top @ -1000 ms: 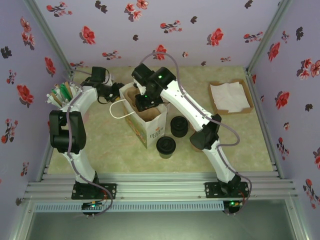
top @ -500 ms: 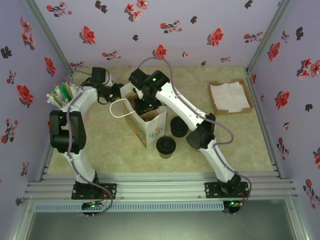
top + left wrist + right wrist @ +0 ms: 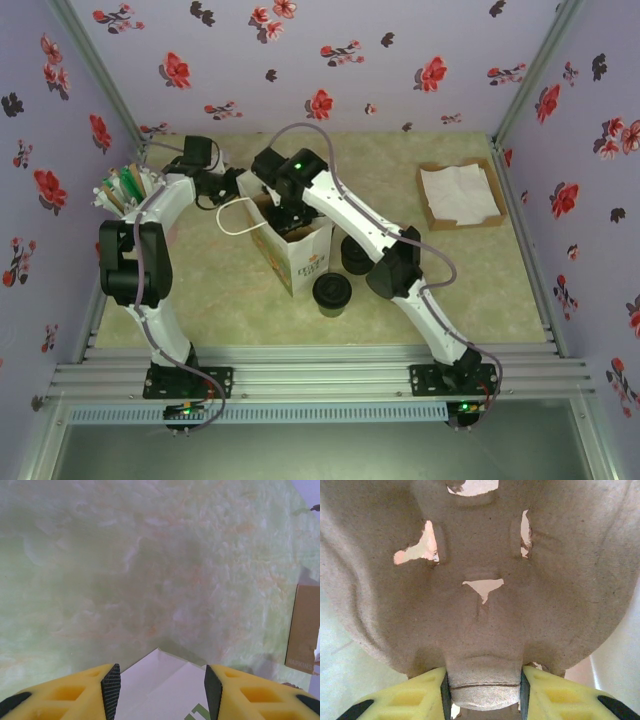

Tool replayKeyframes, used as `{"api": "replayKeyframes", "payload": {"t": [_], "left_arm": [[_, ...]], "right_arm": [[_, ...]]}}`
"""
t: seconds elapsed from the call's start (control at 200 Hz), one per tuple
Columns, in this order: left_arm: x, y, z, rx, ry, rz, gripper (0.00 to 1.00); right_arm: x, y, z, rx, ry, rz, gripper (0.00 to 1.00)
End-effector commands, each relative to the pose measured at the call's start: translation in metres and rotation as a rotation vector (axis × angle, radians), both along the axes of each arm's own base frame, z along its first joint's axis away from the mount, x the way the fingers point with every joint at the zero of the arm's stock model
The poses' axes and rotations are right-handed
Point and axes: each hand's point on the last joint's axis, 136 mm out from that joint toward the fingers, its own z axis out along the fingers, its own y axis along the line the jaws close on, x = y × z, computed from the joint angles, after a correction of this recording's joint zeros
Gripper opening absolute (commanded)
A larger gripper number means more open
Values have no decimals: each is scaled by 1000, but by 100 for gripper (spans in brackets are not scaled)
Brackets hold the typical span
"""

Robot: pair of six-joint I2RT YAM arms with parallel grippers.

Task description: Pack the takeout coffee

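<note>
Progress, my read: bag prep only; coffee not yet packed. White paper bag upright, mouth open. Takeout coffee lidded, on desk just right of bag's front. Left arm reaches to bag's far-left corner. Left pincer half-spread, paper corner between jaws; clamped or not, cannot tell. Right arm arches over bag mouth. Right pincer clamped on tab of pulp cup carrier.

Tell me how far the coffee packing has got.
Done: white bag stands open, left hand straddling its corner. In hand: right hand clamps a pulp cup carrier at the bag's mouth. Left: the takeout coffee sits on the table beside the bag.
</note>
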Motion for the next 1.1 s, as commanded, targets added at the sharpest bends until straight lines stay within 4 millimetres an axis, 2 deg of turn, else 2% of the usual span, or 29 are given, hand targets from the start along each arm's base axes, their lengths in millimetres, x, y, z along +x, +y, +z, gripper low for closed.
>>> {"api": "replayKeyframes", "payload": {"t": [0.0,0.26,0.515,0.715,0.875,1.095], "left_arm": [[-1,-7,-4,-9,-6,-38,51],[1,-8,1,-18,-18,-40,51],[0,-8,6,-20,-25,-41,51],[-2,-8,12,-19,-34,-42,51],[-2,-2,22,-24,-51,-22,52],[-4,15,56,-38,-108,25,55]], "right_arm": [[-3,-4,-4,-38,4,-20,40],[-5,-8,-26,-99,36,-22,41],[-5,-6,-32,-99,47,-14,47],[-4,-5,-29,-89,40,-12,52],[-3,-5,-14,-59,14,-17,56],[2,-7,34,30,-69,-43,69]]}}
